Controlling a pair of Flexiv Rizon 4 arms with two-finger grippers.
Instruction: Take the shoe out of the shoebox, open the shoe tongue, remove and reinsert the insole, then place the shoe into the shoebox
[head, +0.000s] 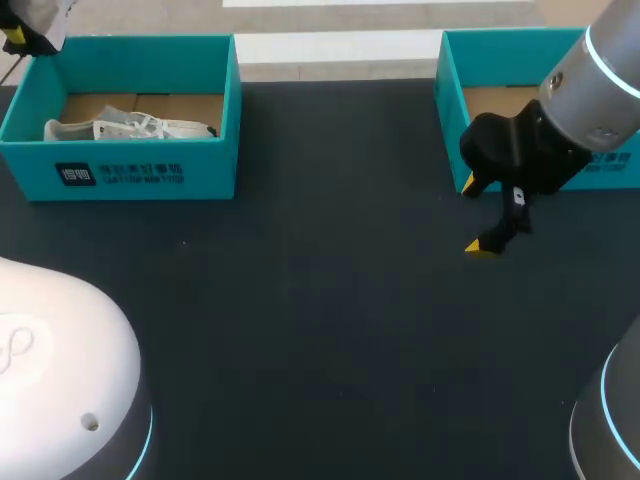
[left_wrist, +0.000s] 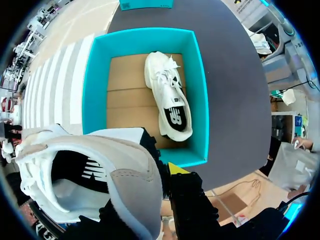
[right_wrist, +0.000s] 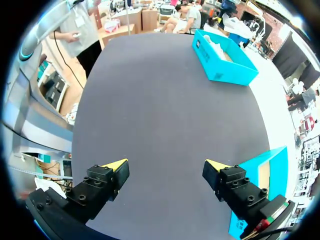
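— What's on your worktop (head: 320, 330)?

— A teal shoebox (head: 130, 175) sits at your far left corner. A second box (head: 450, 110) sits at the far right edge.

— And the shoe?

— Your shoe (left_wrist: 125, 170) is in the air above one corner of the shoebox, grasped by your left pincer (head: 14, 38). Only one yellow fingertip (left_wrist: 178, 168) shows beside it; the shoe hides the other. A second shoe (left_wrist: 170, 95) sits upright inside the shoebox, along the near wall.

— The right side?

— Your right pincer (right_wrist: 166, 164) hangs released, fingers spread wide. It is over bare worktop, just beside the second box.
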